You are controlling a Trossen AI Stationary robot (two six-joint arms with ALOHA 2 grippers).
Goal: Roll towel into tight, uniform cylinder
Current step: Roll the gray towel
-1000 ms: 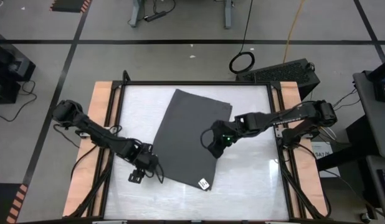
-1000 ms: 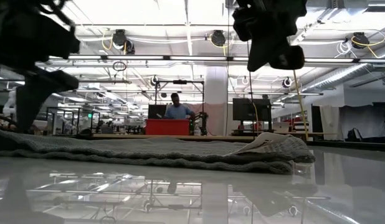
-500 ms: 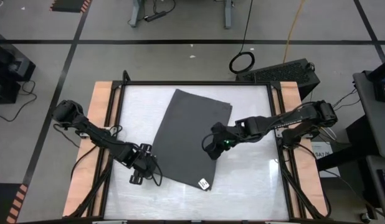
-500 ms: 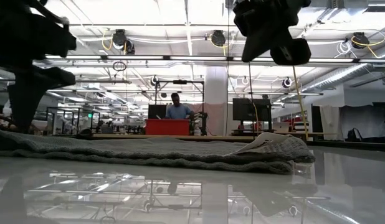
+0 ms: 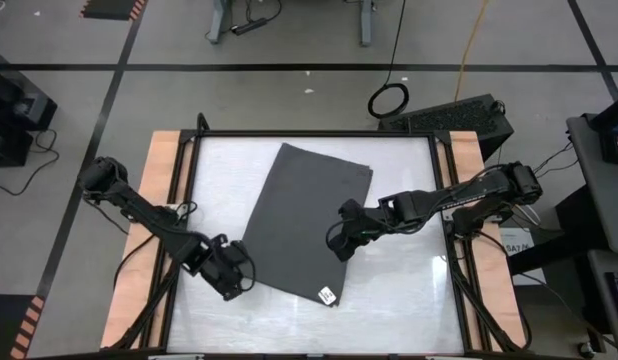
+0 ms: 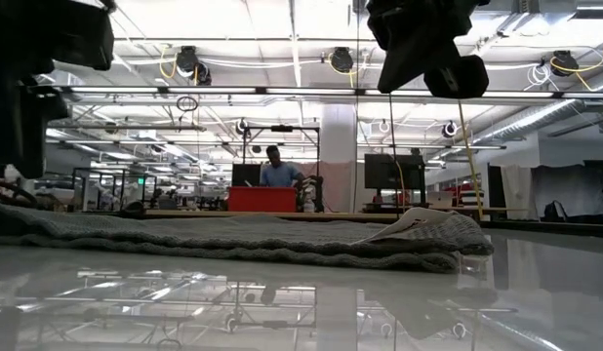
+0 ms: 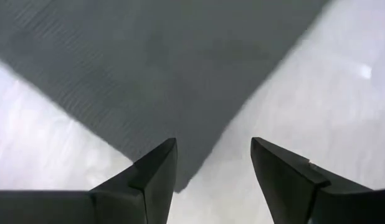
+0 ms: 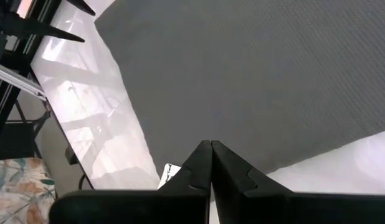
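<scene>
Change: our left gripper point(image 5: 229, 272) has turned beside the towel's point(image 5: 304, 220) near-left corner, and its jaws have narrowed but stand apart, empty.
Right gripper point(image 5: 341, 243): we hover it over the towel's right edge, jaws pressed together, holding nothing.
Towel: flat and unrolled, mid-table point(image 5: 409, 290), white tag point(image 5: 327, 294) toward the near edge.
Meaning: we judge a corner pinch is being lined up; rolling not yet begun.

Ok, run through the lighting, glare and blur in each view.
High view: even light, the towel shows flat and dark on the pale table. Low view: bright ceiling lights behind, both arms in silhouette, the glossy table mirrors the room. Left wrist view: soft focus, the left gripper jaws dark with a gap between them, a small glare spot on the table. Right wrist view: towel weave sharp, the right gripper shut.
</scene>
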